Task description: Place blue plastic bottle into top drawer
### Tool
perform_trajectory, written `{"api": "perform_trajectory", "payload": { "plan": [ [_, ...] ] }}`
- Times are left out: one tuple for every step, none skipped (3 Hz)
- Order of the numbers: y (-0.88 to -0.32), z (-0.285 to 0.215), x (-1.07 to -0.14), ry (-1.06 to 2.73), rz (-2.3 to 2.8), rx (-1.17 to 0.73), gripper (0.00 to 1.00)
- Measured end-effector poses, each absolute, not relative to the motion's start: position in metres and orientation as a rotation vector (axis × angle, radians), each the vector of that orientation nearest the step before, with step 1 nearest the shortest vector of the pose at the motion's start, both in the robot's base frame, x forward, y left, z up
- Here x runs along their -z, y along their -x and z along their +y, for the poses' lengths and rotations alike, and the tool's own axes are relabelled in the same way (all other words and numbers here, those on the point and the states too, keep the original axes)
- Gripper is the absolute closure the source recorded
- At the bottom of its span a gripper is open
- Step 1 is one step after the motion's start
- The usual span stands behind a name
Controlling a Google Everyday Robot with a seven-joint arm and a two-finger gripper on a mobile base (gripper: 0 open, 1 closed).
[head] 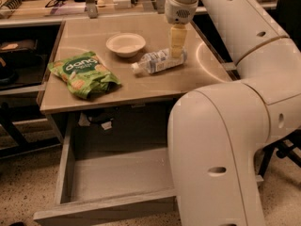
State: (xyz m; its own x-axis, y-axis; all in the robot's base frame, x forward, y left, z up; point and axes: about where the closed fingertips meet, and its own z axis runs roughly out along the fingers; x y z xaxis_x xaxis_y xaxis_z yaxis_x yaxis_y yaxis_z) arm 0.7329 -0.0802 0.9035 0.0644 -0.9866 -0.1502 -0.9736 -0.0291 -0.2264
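Fingers [176,37] of the gripper [176,54] are pointing straight down onto the base end of the blue plastic bottle [157,61]; I cannot tell whether they are clamping it or standing apart. The bottle is lying on its side on the tabletop [141,86], just beside the white bowl [125,44], its cap pointing toward the green snack bag [83,74]. Below, the top drawer [117,173] is standing pulled out. The robot's white arm [225,126] is filling the right side.
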Motion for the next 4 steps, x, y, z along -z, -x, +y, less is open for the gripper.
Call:
{"api": "perform_trajectory", "payload": {
  "plan": [
    [-0.742,-0.083,-0.891,2.074,2.0,0.066,0.0],
    [-0.748,-0.084,-0.876,2.08,2.02,0.054,0.0],
    [-0.751,-0.086,-0.864,2.086,2.036,0.042,0.0],
    [-0.752,-0.092,-0.851,2.083,2.06,0.024,0.0]
  ]
}}
